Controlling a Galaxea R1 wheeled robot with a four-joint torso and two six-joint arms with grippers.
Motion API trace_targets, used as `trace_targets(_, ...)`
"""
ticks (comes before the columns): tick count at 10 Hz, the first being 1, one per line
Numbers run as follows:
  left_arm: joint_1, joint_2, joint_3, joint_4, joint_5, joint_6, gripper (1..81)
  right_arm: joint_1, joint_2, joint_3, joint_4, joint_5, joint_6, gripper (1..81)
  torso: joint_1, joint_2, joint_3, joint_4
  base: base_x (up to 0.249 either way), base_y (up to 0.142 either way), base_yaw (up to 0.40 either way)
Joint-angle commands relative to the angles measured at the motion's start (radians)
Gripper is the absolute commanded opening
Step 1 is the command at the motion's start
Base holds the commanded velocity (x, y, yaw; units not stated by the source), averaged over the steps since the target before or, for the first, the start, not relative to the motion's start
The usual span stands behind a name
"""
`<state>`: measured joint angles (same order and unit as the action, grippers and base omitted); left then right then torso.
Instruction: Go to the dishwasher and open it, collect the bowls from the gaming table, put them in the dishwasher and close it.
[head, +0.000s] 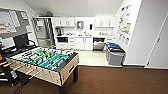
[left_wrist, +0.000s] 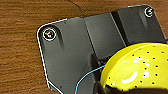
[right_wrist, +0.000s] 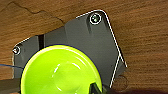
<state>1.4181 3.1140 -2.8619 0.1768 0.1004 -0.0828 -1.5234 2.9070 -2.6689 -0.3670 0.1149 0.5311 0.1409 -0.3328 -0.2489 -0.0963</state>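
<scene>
While the dishwasher stands open across the room, yellow bowl and green bowl sit by end effectors whose grip I cannot tell

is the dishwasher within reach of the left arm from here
Probably not. The dishwasher sits in the kitchen run at the far wall, across brown carpet and pale floor, and a yellow bowl shows large at the left wrist, so that arm looks occupied.
</scene>
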Motion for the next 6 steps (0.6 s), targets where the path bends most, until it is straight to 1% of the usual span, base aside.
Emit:
trace_targets(1, -0.052, 0.003, -0.002, 0.007, 0.055, 0.0, 1.0, 0.044, -0.013, -0.005, 0.003, -0.038, 0.0, 1.0, 0.0, 0.0, 0.0, 0.0, 0.172, -0.079, 0.0)
trace_targets(3, -0.052, 0.005, -0.002, 0.007, 0.055, 0.0, 1.0, 0.042, -0.013, -0.003, 0.004, -0.037, 0.0, 1.0, 0.0, 0.0, 0.0, 0.0, 0.171, -0.079, 0.0)
trace_targets(6, -0.052, 0.006, -0.002, 0.009, 0.053, 0.0, 1.0, 0.044, -0.01, -0.003, 0.002, -0.037, 0.0, 1.0, 0.0, 0.0, 0.0, 0.0, 0.163, -0.096, 0.0)
